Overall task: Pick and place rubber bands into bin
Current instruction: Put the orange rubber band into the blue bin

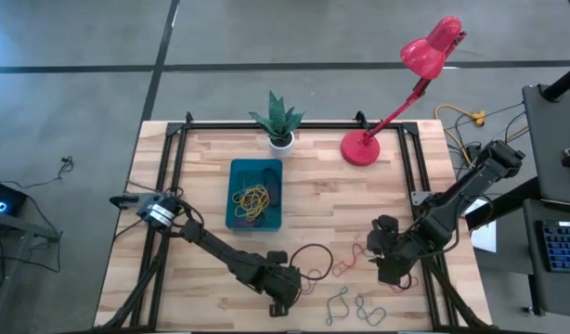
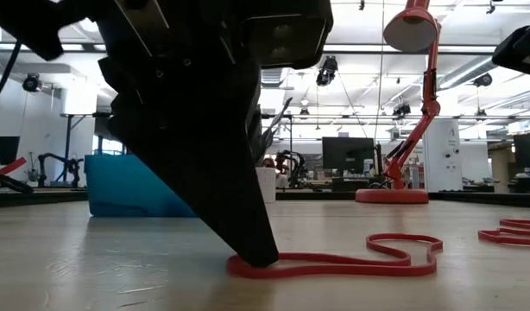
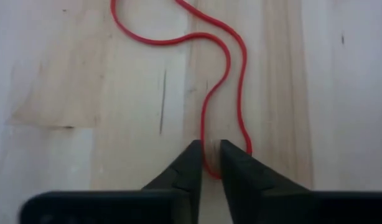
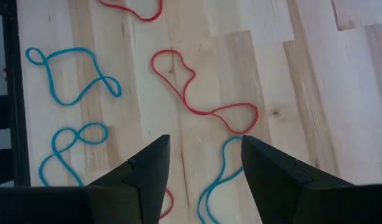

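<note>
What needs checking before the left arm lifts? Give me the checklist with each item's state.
1. Left gripper closed around the red rubber band: ok, the fingers pinch its loop end against the table.
2. Band fully clamped: cannot tell, a narrow gap shows between the fingertips.
3. Only one band caught: ok in the left wrist view.
4. Bin unobstructed: ok, it is open, with bands already inside.
5. Right gripper out of the way: ok, open over other bands on the right side of the table.

High camera is looking straight down on the tabletop [image 1: 359,186]; low camera is facing level across it; both wrist cameras are viewing it closely.
</note>
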Controlling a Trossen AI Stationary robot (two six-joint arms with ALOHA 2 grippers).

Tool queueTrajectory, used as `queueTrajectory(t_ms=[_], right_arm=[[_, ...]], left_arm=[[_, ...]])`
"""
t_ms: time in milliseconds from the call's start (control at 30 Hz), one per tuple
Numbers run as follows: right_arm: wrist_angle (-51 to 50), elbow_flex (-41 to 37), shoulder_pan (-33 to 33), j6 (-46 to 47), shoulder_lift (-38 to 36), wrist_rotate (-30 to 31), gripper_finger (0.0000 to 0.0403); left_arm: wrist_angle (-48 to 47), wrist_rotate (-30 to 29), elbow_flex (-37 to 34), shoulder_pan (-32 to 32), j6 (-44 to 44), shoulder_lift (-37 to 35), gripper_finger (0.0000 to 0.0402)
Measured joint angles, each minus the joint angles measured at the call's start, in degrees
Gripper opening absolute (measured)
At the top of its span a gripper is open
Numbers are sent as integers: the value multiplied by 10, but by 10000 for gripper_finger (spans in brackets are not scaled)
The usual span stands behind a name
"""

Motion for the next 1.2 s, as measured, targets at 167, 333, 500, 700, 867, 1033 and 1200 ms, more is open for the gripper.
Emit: queueTrajectory(t_ms=[167, 333, 500, 700, 867, 1033, 1200], right_arm=[[0, 0, 0, 0, 0, 10, 185], [0, 0, 0, -11, 0, 17, 185], [0, 0, 0, -15, 0, 47, 185], [0, -2, 0, -16, 0, 85, 185], [0, -5, 0, -15, 0, 93, 185], [0, -5, 0, -10, 0, 94, 185], [0, -7, 0, -9, 0, 94, 185]], left_arm=[[2, 24, -1, 0, -14, 1, 4], [-14, 78, 15, -5, -52, -6, 0], [-12, 100, 50, -16, -79, -55, 0], [-17, -17, 79, -7, -94, -138, 0], [-122, -110, 78, 17, -94, -214, 0], [-128, -36, 64, 15, -78, -196, 3], [-97, 6, 88, -12, -69, -111, 42]])
